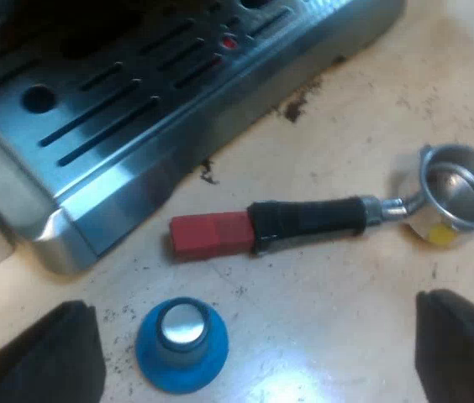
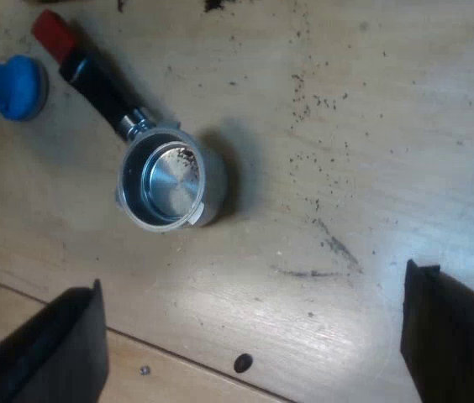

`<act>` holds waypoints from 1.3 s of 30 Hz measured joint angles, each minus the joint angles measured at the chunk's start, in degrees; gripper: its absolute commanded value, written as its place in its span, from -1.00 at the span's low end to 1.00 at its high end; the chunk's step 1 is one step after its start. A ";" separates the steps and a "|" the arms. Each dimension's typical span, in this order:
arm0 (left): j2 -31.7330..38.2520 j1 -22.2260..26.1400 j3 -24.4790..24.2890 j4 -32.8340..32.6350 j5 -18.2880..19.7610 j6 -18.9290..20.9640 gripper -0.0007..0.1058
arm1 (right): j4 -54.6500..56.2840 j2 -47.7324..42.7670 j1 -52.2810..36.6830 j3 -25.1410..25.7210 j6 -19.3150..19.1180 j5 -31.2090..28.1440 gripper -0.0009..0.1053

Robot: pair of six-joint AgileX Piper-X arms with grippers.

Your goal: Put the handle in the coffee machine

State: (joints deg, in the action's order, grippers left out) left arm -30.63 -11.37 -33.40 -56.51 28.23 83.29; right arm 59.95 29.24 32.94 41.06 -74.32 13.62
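Red-ended, dark-handled metal holder (image 1: 304, 222) lies flat ahead of my left gripper (image 1: 258, 344), long axis running crosswise between its spread, empty fingers (image 1: 52, 357); my right gripper (image 2: 250, 336) gapes empty too.

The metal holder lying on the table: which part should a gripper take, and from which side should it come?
Probably the dark handle, midway between the red end and the metal cup, from above, clamping across its width. It lies flat on the table, straight and narrow, with bare table on both sides. The cup is wide and round.
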 measured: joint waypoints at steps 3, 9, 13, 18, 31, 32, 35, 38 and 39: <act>-1.18 -2.21 0.00 0.00 0.44 -2.30 0.49 | -1.42 3.04 0.38 0.00 3.85 0.00 0.42; -5.61 -6.41 0.00 0.00 4.49 -3.03 0.49 | -7.23 8.64 5.96 0.00 12.10 -1.36 0.42; -7.68 -8.79 0.00 0.00 4.66 -4.89 0.48 | -9.40 12.29 11.60 0.19 19.25 -6.48 0.42; -7.93 -9.99 0.00 0.00 6.10 -8.65 0.47 | -13.68 16.09 20.74 0.30 30.51 -13.62 0.42; -7.93 -10.86 0.00 0.00 16.92 -13.25 0.47 | -16.42 24.79 28.49 2.23 49.97 -18.25 0.41; -7.93 -11.28 0.00 0.00 17.06 -13.37 0.47 | -16.42 26.16 28.43 3.16 50.17 -18.13 0.41; -7.93 -12.02 0.00 0.00 17.21 -14.31 0.47 | -16.23 29.79 28.43 5.74 52.19 -17.86 0.41; -7.93 -12.04 0.00 0.00 17.21 -14.66 0.47 | -14.88 32.97 28.43 7.81 54.94 -17.74 0.41; -7.93 -12.04 0.00 0.00 17.21 -14.70 0.47 | -14.75 33.99 28.43 8.06 55.73 -17.24 0.41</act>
State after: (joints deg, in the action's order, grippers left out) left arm -38.56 -23.41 -33.40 -56.51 45.45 68.59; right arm 45.21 63.23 61.37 49.11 -18.59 -3.62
